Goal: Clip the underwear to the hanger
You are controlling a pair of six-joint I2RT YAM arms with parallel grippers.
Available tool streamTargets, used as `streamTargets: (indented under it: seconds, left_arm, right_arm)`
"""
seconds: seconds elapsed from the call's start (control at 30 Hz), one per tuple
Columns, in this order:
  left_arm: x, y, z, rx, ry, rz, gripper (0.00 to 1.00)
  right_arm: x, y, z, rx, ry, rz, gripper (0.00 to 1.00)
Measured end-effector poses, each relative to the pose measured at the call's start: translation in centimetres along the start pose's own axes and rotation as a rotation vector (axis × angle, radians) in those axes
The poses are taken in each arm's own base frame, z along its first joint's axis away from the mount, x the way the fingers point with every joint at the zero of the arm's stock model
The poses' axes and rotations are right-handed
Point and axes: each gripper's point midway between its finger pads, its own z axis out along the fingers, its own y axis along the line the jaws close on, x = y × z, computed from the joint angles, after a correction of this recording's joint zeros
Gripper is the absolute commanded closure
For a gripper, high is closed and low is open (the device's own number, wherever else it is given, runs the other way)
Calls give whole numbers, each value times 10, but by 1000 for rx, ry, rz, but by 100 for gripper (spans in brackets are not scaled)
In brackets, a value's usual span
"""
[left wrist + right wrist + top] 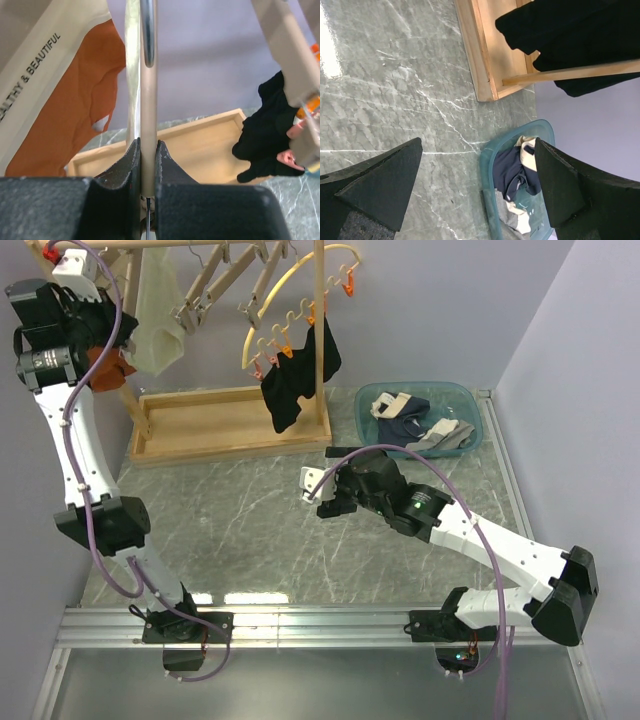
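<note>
Pale wood, seen edge-on with a bright metal rod above it, sits clenched between the left jaws. It appears to be the hanger (147,115), held upright at the rack. Just behind it is a strip of cream cloth, the underwear (155,325), hanging high beside the rust-orange briefs (75,100). The right jaws stand wide apart, grasping nothing, well above the worktop (250,530) near the teal basin (420,386). The step in hand looks like steadying the hanger. Next, the left jaws must let go of the hanger, while the free right arm stays put.
</note>
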Motion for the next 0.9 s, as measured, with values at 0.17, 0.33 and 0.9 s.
streamTargets:
  seconds: [0.17, 0.33, 0.9]
  left_arm:
    - [5, 11, 23, 14, -23, -38, 100]
    - [5, 16, 38, 32, -46, -64, 100]
    - [-24, 8, 42, 90, -154, -49, 100]
  right_arm:
    - [0, 1, 1, -4, 0, 6, 0]
    - [1, 2, 3, -8, 3, 6, 0]
    - [6, 11, 13, -36, 27, 9, 0]
